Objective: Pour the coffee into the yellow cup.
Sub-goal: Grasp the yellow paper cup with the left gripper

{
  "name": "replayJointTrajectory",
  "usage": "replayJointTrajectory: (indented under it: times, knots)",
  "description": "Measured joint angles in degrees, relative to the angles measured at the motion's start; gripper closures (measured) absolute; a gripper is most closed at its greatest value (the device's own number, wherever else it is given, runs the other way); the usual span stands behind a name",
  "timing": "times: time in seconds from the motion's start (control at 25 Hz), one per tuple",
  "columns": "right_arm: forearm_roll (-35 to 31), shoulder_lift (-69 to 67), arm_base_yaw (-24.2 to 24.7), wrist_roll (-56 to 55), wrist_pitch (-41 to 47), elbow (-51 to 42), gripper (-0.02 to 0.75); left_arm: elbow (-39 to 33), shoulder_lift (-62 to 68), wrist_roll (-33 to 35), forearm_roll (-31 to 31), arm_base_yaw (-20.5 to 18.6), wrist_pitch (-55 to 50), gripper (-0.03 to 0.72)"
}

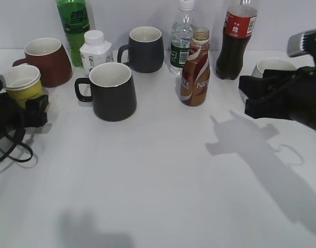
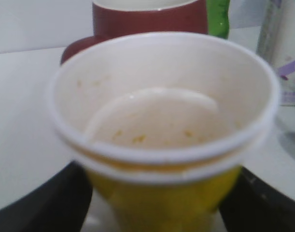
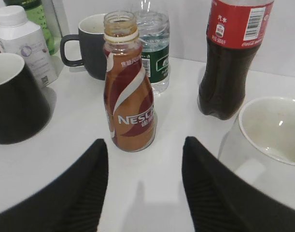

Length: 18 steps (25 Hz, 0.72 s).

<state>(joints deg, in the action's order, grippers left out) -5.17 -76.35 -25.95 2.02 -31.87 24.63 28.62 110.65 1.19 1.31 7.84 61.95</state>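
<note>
While the right gripper is hanging well above the white tabletop, its 2 dark fingers are standing apart with nothing between them. The coffee, a small brown bottle with a swirl label, is standing directly ahead of those fingers, just beyond the gap and slightly toward the left finger. Its long axis is running straight up, and its tan neck is showing no cap. This arm is much the nearer of the 2 to the bottle, so the coming grasp looks like its job: a straight advance should bring the bottle between the fingers.

At the far left, the left gripper is sitting around the yellow cup; dark finger parts are showing on both sides of the cup's base, not clamped on it, and the cup is sitting upright.

The right wrist view is showing a white mug just beside the right finger and a black mug beyond the left finger, only the white one close enough to clip. The left wrist view is showing the cup's white inside, empty apart from faint specks. Only the exterior view is showing how far apart bottle and cup are standing, with a black mug between them.
</note>
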Motion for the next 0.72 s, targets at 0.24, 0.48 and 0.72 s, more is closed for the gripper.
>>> replayJointTrajectory:
  times: [0.24, 0.48, 0.72]
  knots:
    - [0.0, -4.6, 0.0, -0.3, -2.8, 0.8, 0.363, 4.5, 2.5, 0.0, 0.0, 0.0, 0.3, 0.086]
    - [1.7, -9.9, 0.0, -3.8, -5.0, 3.9, 0.358, 9.1, 2.8, 0.0, 0.0, 0.0, -3.1, 0.118]
    - [4.3, -16.6, 0.0, -5.1, -9.5, 7.3, 0.26, 10.8, 4.1, 0.0, -0.1, 0.0, -3.1, 0.243]
